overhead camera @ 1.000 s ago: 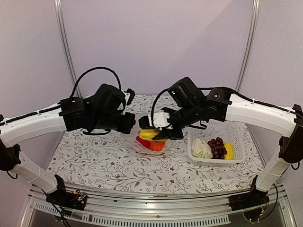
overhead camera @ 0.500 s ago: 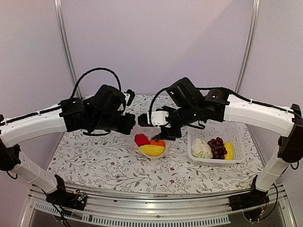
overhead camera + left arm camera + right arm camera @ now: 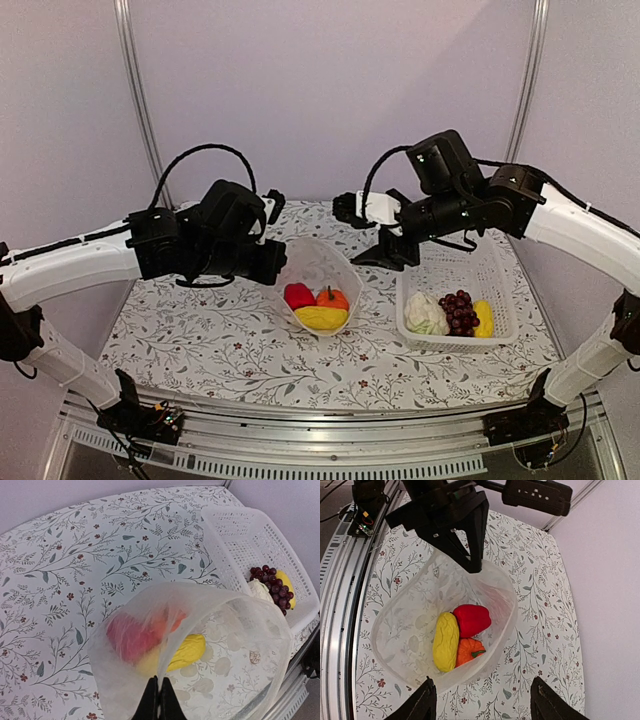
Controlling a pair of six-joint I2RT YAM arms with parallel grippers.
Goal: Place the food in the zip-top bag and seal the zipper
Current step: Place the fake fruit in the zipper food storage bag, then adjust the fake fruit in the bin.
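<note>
Zip-top bag beside white basket

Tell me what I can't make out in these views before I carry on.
Zipper: too thin and clear to trace on the zip-top bag in any view.
Pumpkin: left wrist view, blurred behind bag film.
Cauliflower: left wrist view, mostly hidden by the bag rim and grape bunch.
Basket: outside the right wrist view.
Left gripper: top view, fingertips hidden by its own wrist.
</note>
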